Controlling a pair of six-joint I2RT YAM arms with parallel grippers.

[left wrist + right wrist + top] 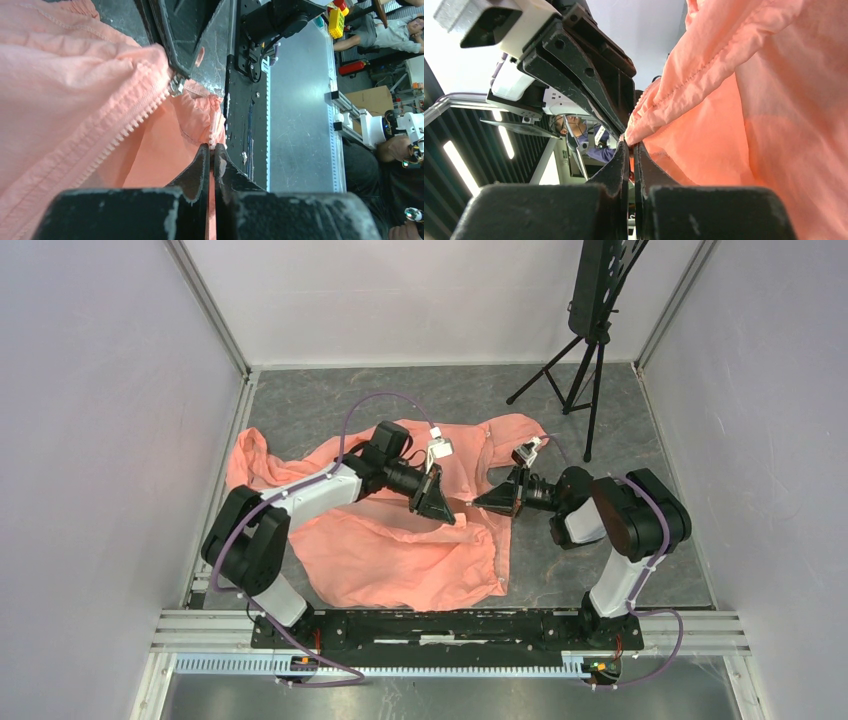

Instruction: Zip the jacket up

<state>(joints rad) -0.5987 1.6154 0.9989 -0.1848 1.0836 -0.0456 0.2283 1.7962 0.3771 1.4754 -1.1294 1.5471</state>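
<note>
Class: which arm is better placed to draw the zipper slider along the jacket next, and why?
Right, probably. The right gripper has its tip at the metal slider, while the left gripper is shut on the hem of the jacket just below, suited to anchoring the fabric.

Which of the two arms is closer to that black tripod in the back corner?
Right. The right fingers pinch the jacket in front of the tripod and a little to its left; the left fingers grip the jacket farther left.
</note>
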